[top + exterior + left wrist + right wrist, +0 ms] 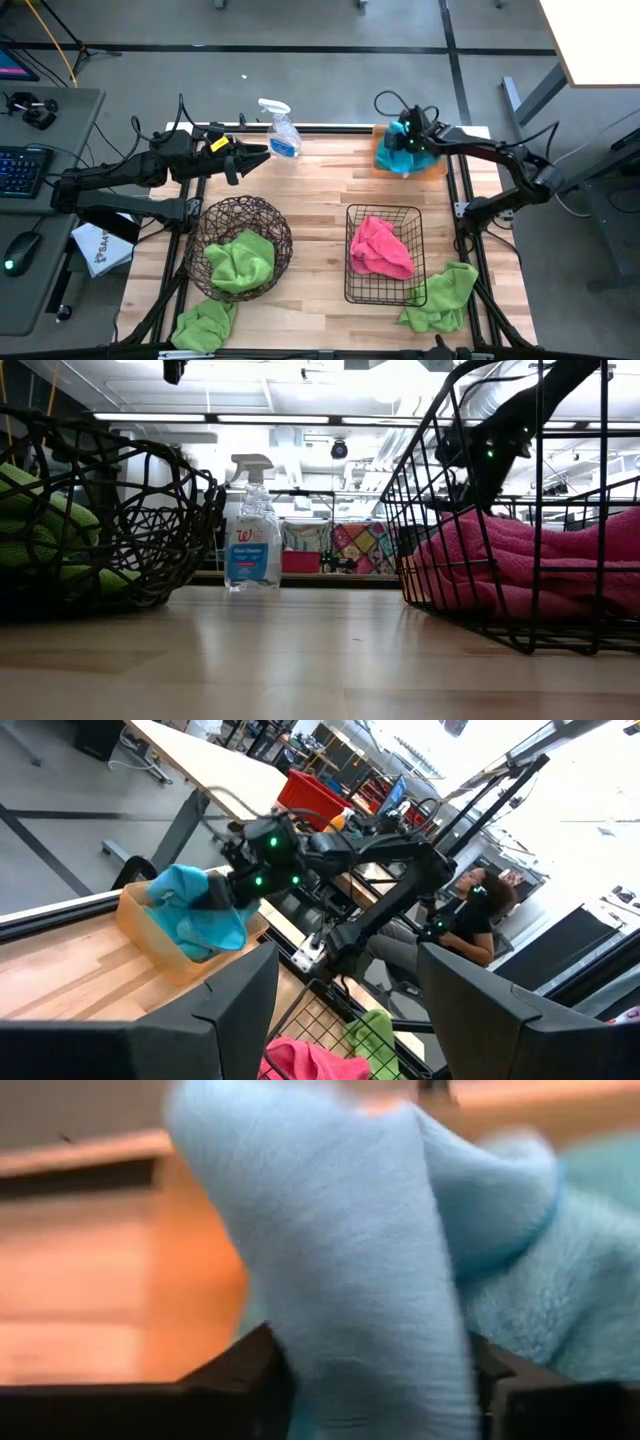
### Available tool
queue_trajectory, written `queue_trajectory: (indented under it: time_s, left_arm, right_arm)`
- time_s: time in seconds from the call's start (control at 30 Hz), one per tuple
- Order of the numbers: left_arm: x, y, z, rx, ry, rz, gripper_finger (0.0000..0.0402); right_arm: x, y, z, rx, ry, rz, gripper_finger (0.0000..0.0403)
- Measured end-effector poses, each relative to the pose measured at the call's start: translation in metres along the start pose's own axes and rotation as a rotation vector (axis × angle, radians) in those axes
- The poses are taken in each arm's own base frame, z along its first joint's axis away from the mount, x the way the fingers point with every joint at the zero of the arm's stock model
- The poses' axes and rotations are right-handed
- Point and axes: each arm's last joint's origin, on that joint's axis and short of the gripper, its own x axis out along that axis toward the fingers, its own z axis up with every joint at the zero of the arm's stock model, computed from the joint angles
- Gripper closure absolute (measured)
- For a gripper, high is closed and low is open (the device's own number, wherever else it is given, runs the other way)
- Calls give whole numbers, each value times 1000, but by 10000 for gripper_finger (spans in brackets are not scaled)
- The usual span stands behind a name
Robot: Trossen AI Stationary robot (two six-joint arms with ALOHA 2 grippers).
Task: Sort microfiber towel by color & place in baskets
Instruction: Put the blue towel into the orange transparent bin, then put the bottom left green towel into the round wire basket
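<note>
One turquoise towel between right jaws

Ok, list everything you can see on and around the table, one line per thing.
Round wire bowl: one, dark brown, left-front.
Wire-grid basket: one, black, centre-right.
Tray: one, orange, far right corner.
Green towels: three; one in the bowl, one at the front left edge, one beside the grid basket.
Pink towel: one, in the grid basket.
Blue towel: one, over the tray.
Spray bottle: one, clear, far edge.
Person: one, seated beyond the table.
Left gripper: open, near the bottle.
Right gripper: releasing the blue towel.
</note>
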Motion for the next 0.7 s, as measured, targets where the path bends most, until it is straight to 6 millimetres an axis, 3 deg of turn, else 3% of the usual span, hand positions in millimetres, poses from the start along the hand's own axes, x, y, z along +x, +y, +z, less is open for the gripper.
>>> queue_trajectory:
  time_s: [0.13, 0.27, 0.57, 0.7]
  left_arm:
    - [0, 0, 0, 1, 0, 0, 174]
    - [0, 0, 0, 12, 0, 0, 174]
    - [0, 0, 0, 26, 4, 2, 174]
    - [0, 0, -1, 28, 7, 5, 174]
  right_arm:
    - [-11, 11, 18, -7, -53, 28, 180]
    - [-22, 19, 30, 15, -76, 30, 168]
    - [-34, 21, 33, -64, 19, 6, 167]
    - [-38, 26, 26, -131, 109, 117, 167]
